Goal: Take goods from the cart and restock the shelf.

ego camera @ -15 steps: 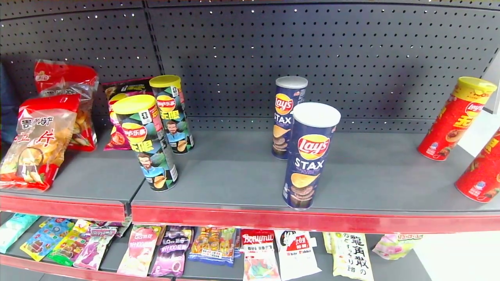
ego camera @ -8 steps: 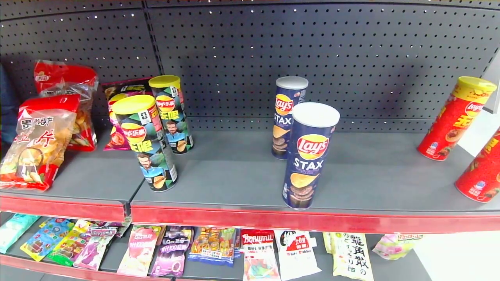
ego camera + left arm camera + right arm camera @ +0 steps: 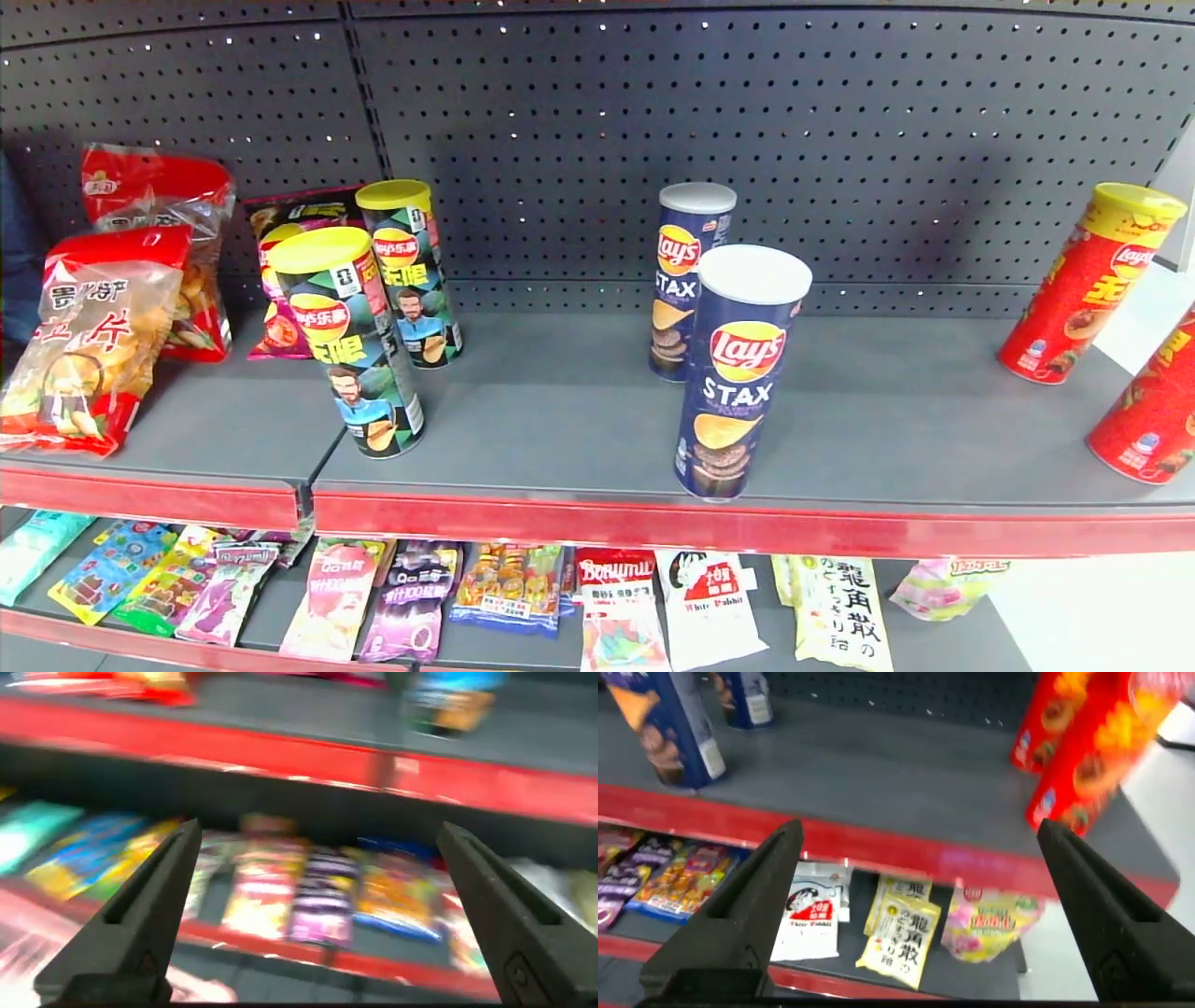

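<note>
On the grey shelf (image 3: pixel 569 411) with a red front lip stand two blue chip cans (image 3: pixel 742 369), two yellow-lidded cans (image 3: pixel 350 341) and two red cans (image 3: pixel 1088 280) at the far right. My left gripper (image 3: pixel 320 829) is open with nothing in it, in front of the lower shelf's snack sachets (image 3: pixel 318 896), below the red lip (image 3: pixel 280 751). My right gripper (image 3: pixel 920 826) is open and holds nothing, level with the shelf's red lip (image 3: pixel 878 845). Ahead of it are a blue can (image 3: pixel 677 723) to one side and the red cans (image 3: pixel 1092 747) to the other.
Red snack bags (image 3: pixel 89 336) and a dark bag (image 3: pixel 289 271) fill the shelf's left end. Bare shelf lies between the blue and red cans (image 3: pixel 896 411). The pegboard back wall (image 3: pixel 597 140) closes the rear. Flat sachets (image 3: pixel 616 597) line the lower shelf.
</note>
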### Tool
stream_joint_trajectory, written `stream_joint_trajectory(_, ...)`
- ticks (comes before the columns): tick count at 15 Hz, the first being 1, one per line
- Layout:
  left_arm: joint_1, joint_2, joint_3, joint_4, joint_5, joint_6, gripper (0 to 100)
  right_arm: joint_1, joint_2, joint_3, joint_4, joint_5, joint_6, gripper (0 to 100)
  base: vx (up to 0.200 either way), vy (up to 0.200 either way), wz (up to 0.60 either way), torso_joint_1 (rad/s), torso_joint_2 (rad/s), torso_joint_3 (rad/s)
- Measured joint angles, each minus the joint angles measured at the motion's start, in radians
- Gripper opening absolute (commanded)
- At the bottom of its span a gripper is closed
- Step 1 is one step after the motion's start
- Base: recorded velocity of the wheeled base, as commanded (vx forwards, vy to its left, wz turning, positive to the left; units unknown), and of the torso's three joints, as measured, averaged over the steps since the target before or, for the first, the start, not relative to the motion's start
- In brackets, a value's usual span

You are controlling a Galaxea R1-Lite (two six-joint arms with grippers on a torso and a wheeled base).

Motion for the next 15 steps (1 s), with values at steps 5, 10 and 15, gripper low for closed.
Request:
stream_joint_trajectory(5,-0.001,-0.001,0.005,0.029,-0.031,0.06,100,0.163,0.357,-0.212,0.011,0.021,-0.063,100,0.0,0.0,0.0,0.0,0.0,0.0)
stream_joint_trajectory(10,-0.001,-0.001,0.005,0.028,-0.03,0.061,100,0.236,0.626,-0.269,0.005,0.025,-0.068,100,0.0,0.0,0.0,0.0,0.0,0.0)
stream_joint_trajectory(15,0.001,0.0,0.005,0.028,-0.03,0.061,100,0.342,0.873,-0.376,-0.001,-0.017,-0.068,100,0.0,0.0,0.0,0.0,0.0,0.0)
